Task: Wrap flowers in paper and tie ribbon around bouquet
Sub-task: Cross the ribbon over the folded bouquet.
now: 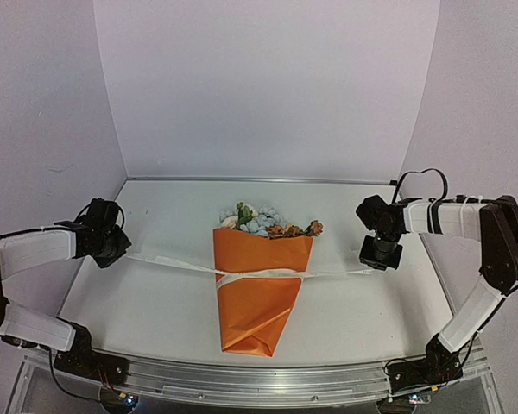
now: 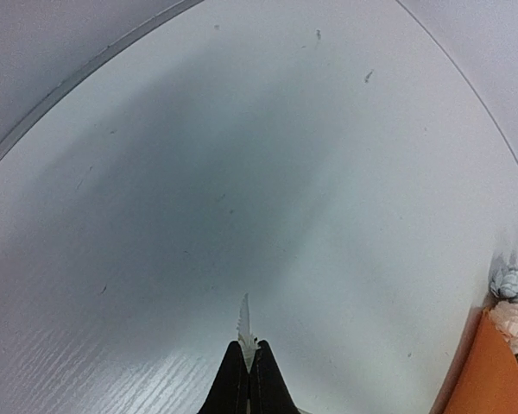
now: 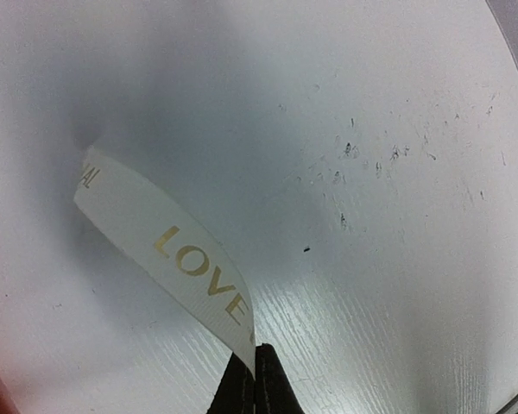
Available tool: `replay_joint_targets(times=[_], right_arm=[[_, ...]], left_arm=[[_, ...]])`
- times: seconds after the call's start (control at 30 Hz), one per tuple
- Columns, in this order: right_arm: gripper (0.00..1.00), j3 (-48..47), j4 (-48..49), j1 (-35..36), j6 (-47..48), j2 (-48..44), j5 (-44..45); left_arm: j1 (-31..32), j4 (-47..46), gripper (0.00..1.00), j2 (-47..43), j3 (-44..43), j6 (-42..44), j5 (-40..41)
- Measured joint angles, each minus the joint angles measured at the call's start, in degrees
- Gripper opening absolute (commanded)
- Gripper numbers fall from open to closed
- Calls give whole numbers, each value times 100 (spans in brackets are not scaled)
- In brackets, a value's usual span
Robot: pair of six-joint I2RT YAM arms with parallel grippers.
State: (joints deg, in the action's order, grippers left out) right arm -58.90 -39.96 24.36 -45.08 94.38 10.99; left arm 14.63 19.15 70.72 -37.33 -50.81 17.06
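The bouquet lies in the middle of the table, an orange paper [image 1: 259, 297] cone with its point toward the arms. Pastel flowers [image 1: 261, 221] stick out of its far, wide end. The cream ribbon [image 1: 181, 264] crosses the cone's middle and stretches to both sides. My left gripper [image 1: 112, 252] is shut on the ribbon's left end, a short tip [image 2: 244, 323] poking out past its fingertips. To the right of the cone my right gripper [image 1: 380, 254] is shut on the other end, where the ribbon [image 3: 168, 250] shows gold lettering. Paper [image 2: 488, 375] and blooms [image 2: 511, 310] appear at the left wrist view's right edge.
The white table [image 1: 164, 310] is closed in by pale walls at the back and on both sides. A metal rail [image 1: 259, 379] with the two arm bases runs along the near edge.
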Motion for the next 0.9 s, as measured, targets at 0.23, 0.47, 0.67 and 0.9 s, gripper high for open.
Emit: replay_joint_targets(times=[0.23,0.47,0.67,0.9], right_arm=[[0,118,39,-681,-68,-71,-180],[0,645,-24,-1785,-56,-769,-418],[0,748,-140,-2419,8,-974,-646],[0,748,-333,-2953,110,-1057,-863]], left_arm=[[-1472,-254,0,373,152,15,-858],[-2755,-282,0,542,152,113,-1521],[-3508,-325,0,575,145,451,-2308],[-3929,-359,0,586,131,755,-3016]])
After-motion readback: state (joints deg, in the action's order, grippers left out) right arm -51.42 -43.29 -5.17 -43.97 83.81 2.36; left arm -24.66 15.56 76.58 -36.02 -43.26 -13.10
